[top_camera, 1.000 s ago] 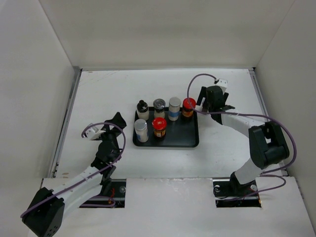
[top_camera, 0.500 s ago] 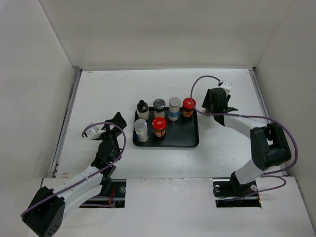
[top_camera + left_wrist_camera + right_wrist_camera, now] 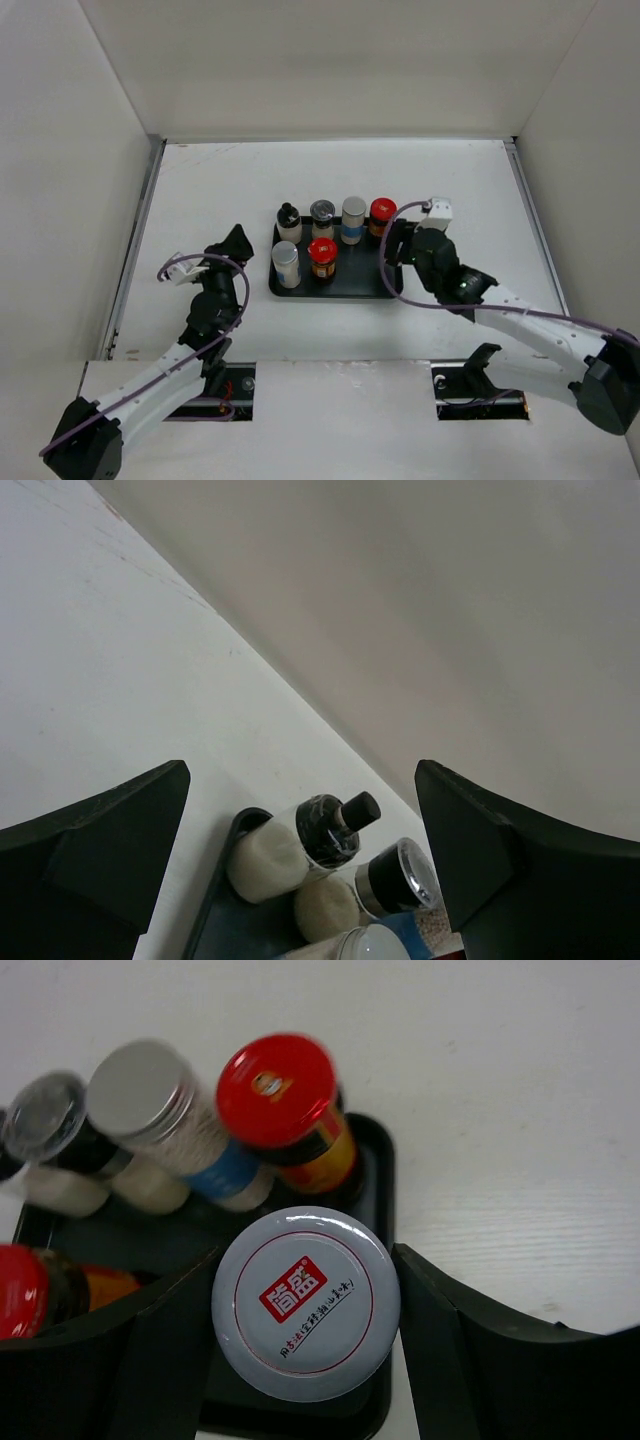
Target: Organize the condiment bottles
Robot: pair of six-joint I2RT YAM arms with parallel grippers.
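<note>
On the tray (image 3: 360, 276), six bottles stand in two rows. Along its 12 o'clock edge are a black-cap bottle (image 3: 289, 222), a clear-cap shaker (image 3: 322, 217), a silver-cap jar (image 3: 353, 218) and a red-lid jar (image 3: 382, 214). Toward 6 o'clock stand a white jar (image 3: 286, 263) and a second red-lid jar (image 3: 322, 256). At the tray's 3 o'clock edge the right gripper (image 3: 394, 250) is clamped on a seventh, a grey-lid jar (image 3: 305, 1303). In its wrist view both fingers press the jar's sides, and the jar sits upright over the tray's corner, just at 6 o'clock of the back red-lid jar. Whether its base rests on the tray cannot be told. The left gripper (image 3: 236, 243) hangs near the tray at its 9 o'clock side, apart from it. Its fingers are spread wide and hold nothing, facing the bottles.
</note>
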